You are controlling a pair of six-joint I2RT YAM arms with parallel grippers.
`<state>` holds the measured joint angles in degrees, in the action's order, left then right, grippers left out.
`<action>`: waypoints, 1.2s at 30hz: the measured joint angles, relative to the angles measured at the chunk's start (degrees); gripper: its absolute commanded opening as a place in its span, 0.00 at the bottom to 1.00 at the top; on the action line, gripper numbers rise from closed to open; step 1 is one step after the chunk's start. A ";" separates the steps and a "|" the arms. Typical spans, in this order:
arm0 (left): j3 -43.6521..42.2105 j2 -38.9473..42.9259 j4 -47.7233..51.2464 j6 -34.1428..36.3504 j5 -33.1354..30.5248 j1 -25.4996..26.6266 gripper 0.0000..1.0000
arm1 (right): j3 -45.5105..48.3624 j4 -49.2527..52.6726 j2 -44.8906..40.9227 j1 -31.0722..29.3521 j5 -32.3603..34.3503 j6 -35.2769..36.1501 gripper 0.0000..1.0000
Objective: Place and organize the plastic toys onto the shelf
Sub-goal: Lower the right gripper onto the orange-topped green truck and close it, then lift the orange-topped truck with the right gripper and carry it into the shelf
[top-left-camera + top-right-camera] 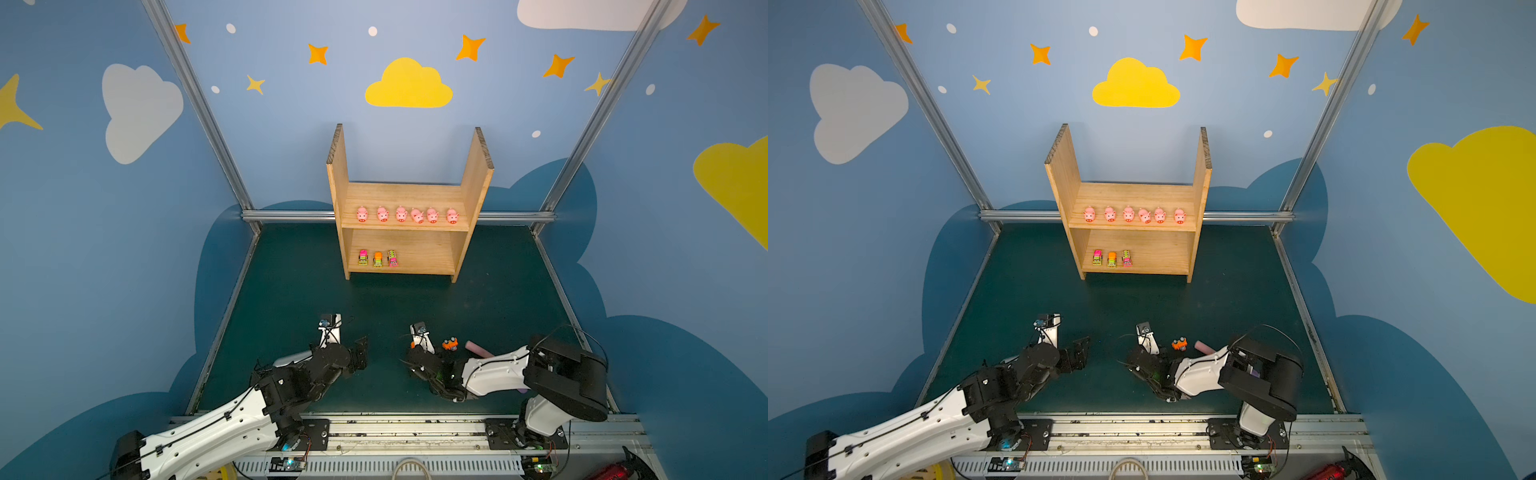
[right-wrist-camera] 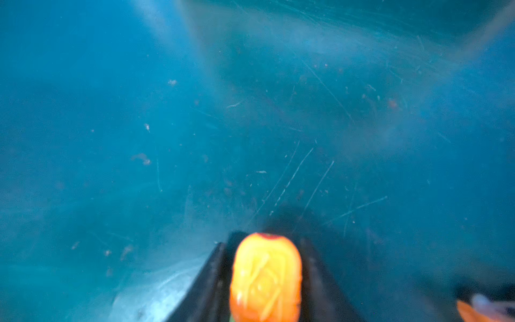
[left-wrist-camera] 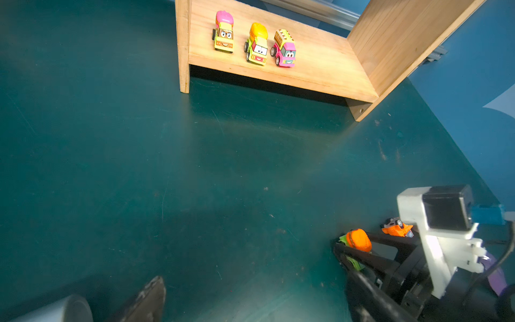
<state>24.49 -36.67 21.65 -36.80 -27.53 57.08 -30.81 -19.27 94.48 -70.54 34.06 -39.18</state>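
Note:
The pine shelf (image 1: pixel 338 174) stands at the back of the mat. Several pink pigs (image 1: pixel 401 214) line its upper board, and three toy vehicles (image 1: pixel 377 258) (image 3: pixel 256 44) stand at the left of its lower board. My right gripper (image 1: pixel 415 348) (image 2: pixel 266 245) is low over the front of the mat. It is shut on an orange-and-lime toy vehicle (image 3: pixel 358 239) (image 2: pixel 266 278). Another orange vehicle (image 1: pixel 450 344) (image 1: pixel 1179 344) lies tipped over just right of it. My left gripper (image 1: pixel 359 353) (image 3: pixel 256 301) is open and holds nothing, off to the left of the right one.
A pink handle (image 1: pixel 478 349) pokes out from under the right arm, and a purple part (image 3: pixel 496 276) shows in the left wrist view. A silver cylinder (image 3: pixel 55 309) lies beside the left gripper. Metal rails border the dark green mat (image 1: pixel 291 291).

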 measured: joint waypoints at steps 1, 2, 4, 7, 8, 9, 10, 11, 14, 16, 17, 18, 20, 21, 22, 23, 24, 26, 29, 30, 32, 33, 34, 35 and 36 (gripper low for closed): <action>0.00 -0.22 0.00 0.04 0.02 0.00 1.00 | -0.02 -0.20 0.07 -0.22 0.31 -0.28 0.28; 0.00 -0.42 0.00 0.09 0.02 0.00 1.00 | -0.02 -0.37 0.11 -0.44 0.59 -0.52 0.28; 0.02 -0.72 0.00 0.09 0.02 0.00 1.00 | -0.04 -0.44 0.11 -0.46 0.72 -0.81 0.25; 0.02 -0.72 0.00 0.09 0.04 0.00 1.00 | -0.04 -0.44 0.11 -0.50 0.83 -1.03 0.24; 0.02 -0.68 0.02 0.09 0.02 0.00 1.00 | -0.04 -0.44 0.11 -0.50 0.85 -1.05 0.24; 0.04 -0.63 0.04 0.09 0.00 0.00 1.00 | -0.02 -0.44 0.11 -0.50 0.85 -1.07 0.24; 0.04 -0.57 0.13 0.07 -0.04 0.00 1.00 | -0.02 -0.44 0.11 -0.52 0.85 -1.11 0.24; 0.04 -0.39 0.28 0.04 -0.15 0.00 1.00 | -0.02 -0.42 0.07 -0.55 0.87 -1.14 0.23; 0.04 0.39 0.92 0.02 -0.35 0.00 1.00 | 0.02 0.20 -0.37 -0.61 0.72 -1.22 0.23; 0.07 0.92 1.29 0.00 -0.42 0.00 1.00 | 0.07 1.36 -1.01 -0.76 0.46 -1.27 0.23; 0.09 1.18 1.44 0.00 -0.44 0.00 1.00 | 0.07 2.12 -1.46 -0.83 0.31 -1.27 0.23; 0.13 1.38 1.62 0.02 -0.44 0.00 1.00 | 0.07 3.10 -2.03 -0.85 0.22 -1.27 0.23; 0.24 1.70 1.92 0.02 -0.48 0.00 1.00 | 0.07 5.25 -3.23 -0.87 -0.28 -1.09 0.23; 0.31 1.92 1.97 0.02 -0.57 0.00 1.00 | 0.07 6.49 -3.80 -0.92 -0.48 -0.94 0.23; 0.35 2.05 2.05 0.02 -0.66 0.00 1.00 | 0.07 7.76 -4.44 -0.96 -0.66 -0.81 0.23; 0.35 2.16 2.10 0.04 -0.72 0.00 1.00 | 0.07 8.66 -4.90 -0.96 -0.70 -0.66 0.24; 0.35 2.29 2.23 0.04 -0.85 0.00 1.00 | 0.07 9.73 -5.55 -0.96 -0.70 -0.42 0.24; 0.35 2.47 2.27 0.07 -1.07 0.00 1.00 | 0.04 11.23 -6.82 -0.92 -0.72 0.11 0.24; 0.35 2.71 2.47 0.09 -1.33 0.00 1.00 | -0.35 12.87 -8.26 -0.61 -0.79 1.09 0.24; 0.35 2.82 2.56 0.09 -1.40 0.00 1.00 | -0.59 13.44 -8.74 -0.42 -0.85 1.62 0.24; 0.35 3.13 2.75 0.13 -1.53 0.00 1.00 | -1.18 14.19 -9.35 -0.04 -1.09 2.16 0.24; 0.35 3.30 2.89 0.15 -1.64 0.00 1.00 | -1.49 14.38 -9.68 0.11 -1.22 2.40 0.24; 0.35 3.50 3.02 0.28 -1.73 0.00 1.00 | -1.79 14.58 -10.03 0.35 -1.42 2.67 0.24; 0.35 3.72 3.08 0.37 -1.79 0.00 1.00 | -2.05 14.67 -10.34 0.61 -1.66 3.02 0.24; 0.35 3.91 3.17 0.55 -1.97 0.00 1.00 | -2.29 14.71 -10.69 0.87 -1.86 3.30 0.24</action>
<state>24.84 -32.75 24.82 -36.25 -29.50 57.08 -33.10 -4.56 83.79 -69.67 32.21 -35.88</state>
